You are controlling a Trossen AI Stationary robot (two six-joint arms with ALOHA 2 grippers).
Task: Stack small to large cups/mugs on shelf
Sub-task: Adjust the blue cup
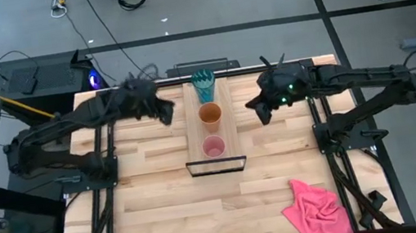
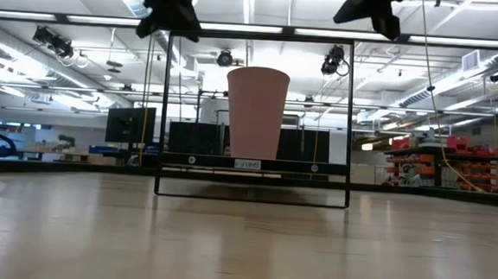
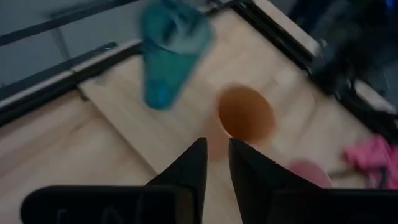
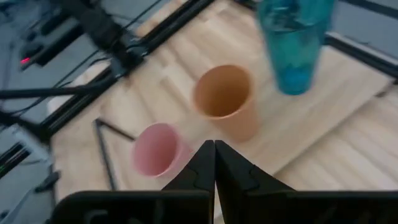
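Wood runs under everything: the broad table (image 1: 157,215), then the narrow shelf (image 1: 230,125) lying between the two arms, its black frame (image 1: 217,165) at the near end. On the shelf three cups stand upright in a row, apart from one another. The teal tumbler (image 1: 204,85) is the tallest, at the far end; the orange cup (image 1: 210,116) sits in the middle, roughly level with both sets of jaws; the pink cup (image 1: 213,146) is nearest the frame.

The left gripper (image 3: 216,163) hovers above and beside the shelf, holding nothing, its jaws parted only by a narrow slit; the orange cup lies just beyond its tips. The right gripper (image 4: 214,163) hovers on the opposite side, jaws pressed together and empty, the orange and pink cups ahead of it.

All three cups look like thin plastic: probably light, smooth and easy to tip or squash. A gentle pinch on one wall at the rim seems the safest hold. A pink cloth (image 1: 317,208) lies well away from either jaw.
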